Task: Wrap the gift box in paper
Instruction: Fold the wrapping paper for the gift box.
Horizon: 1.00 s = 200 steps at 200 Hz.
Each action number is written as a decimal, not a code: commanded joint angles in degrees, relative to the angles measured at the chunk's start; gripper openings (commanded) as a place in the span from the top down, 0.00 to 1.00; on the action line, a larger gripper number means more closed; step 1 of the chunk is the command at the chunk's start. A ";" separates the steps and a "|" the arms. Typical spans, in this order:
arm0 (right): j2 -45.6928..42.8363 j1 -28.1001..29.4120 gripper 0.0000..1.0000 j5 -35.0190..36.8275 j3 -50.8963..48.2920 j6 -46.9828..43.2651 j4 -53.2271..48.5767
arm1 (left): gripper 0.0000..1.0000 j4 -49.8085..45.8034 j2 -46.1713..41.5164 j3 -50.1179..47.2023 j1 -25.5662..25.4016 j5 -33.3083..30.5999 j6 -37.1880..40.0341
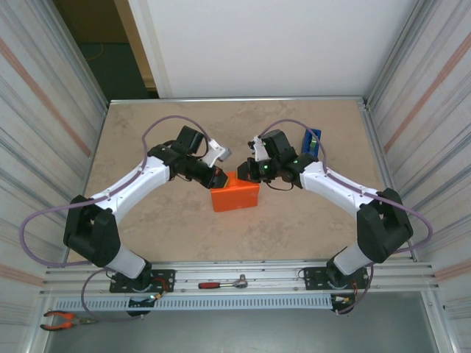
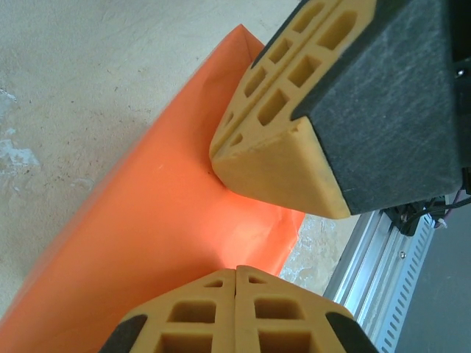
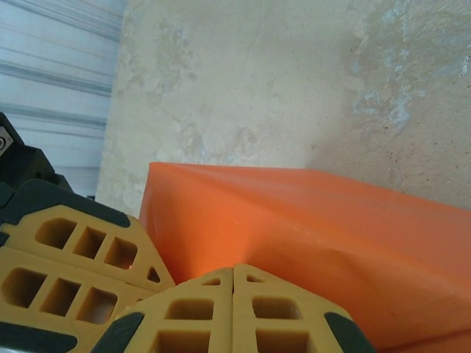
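My left gripper [image 1: 219, 179] and right gripper [image 1: 247, 170] are both shut, tips pinching the paper [image 1: 235, 198] mid-table [image 1: 162, 235], gift box hidden inside. Folding stage, I reckon; next, pin 1 seam flat

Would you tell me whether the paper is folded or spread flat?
Folded: the paper forms a compact box-shaped block with creased edges.

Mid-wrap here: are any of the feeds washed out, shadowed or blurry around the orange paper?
Top external: even light, sharp, only soft shadows on the table, the paper clear. Left wrist: a bright glow washes out the paper's crease under the right claw, otherwise no blur. Right wrist: paper evenly lit, a dim shadow on the table beside it, no glare.
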 commanded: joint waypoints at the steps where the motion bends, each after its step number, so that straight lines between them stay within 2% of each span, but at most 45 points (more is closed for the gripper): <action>1: 1.90 -0.44 1.00 -0.69 2.38 -0.22 -5.39 | 1.00 -1.85 -0.56 -0.94 -0.43 -0.47 1.86; 64: -0.27 0.54 1.00 -0.90 7.99 -0.45 -8.09 | 1.00 -1.77 -0.30 -1.28 -0.53 -0.49 2.30; 200: -2.32 2.51 1.00 0.39 -0.75 1.57 -5.74 | 1.00 -1.24 -0.29 -1.71 -0.48 -0.83 2.16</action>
